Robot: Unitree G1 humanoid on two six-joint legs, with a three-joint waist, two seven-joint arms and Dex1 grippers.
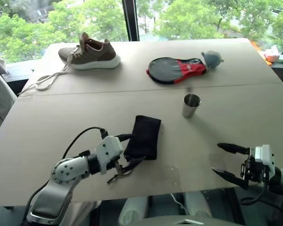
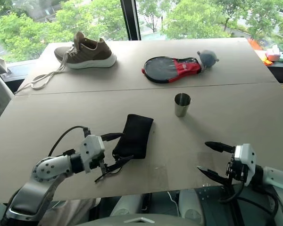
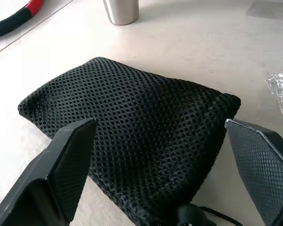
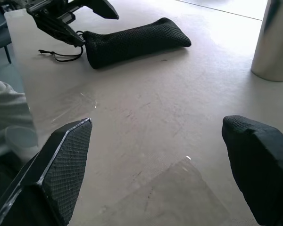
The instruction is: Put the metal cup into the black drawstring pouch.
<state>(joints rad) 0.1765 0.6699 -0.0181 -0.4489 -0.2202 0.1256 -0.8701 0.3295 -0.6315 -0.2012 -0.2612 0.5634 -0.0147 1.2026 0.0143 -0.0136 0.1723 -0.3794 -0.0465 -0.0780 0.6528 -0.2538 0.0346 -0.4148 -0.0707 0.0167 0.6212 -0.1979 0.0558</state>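
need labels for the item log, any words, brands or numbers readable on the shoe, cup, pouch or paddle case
No text can be read on anything here.
Brown shoe: no legible brand.
Metal cup: plain.
Black drawstring pouch: plain mesh.
Black-and-red paddle case: any marking is too small to read.

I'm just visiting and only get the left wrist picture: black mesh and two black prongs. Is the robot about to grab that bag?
Observer: Its left hand is open, a finger on either side of the black drawstring pouch, at the end with the cord.
Visitor: What's the shiny thing at the edge?
Observer: The metal cup, upright on the table, apart from the pouch.
Visitor: Is there another hand?
Observer: Yes, the right hand, open, over the table's near edge, holding nothing.
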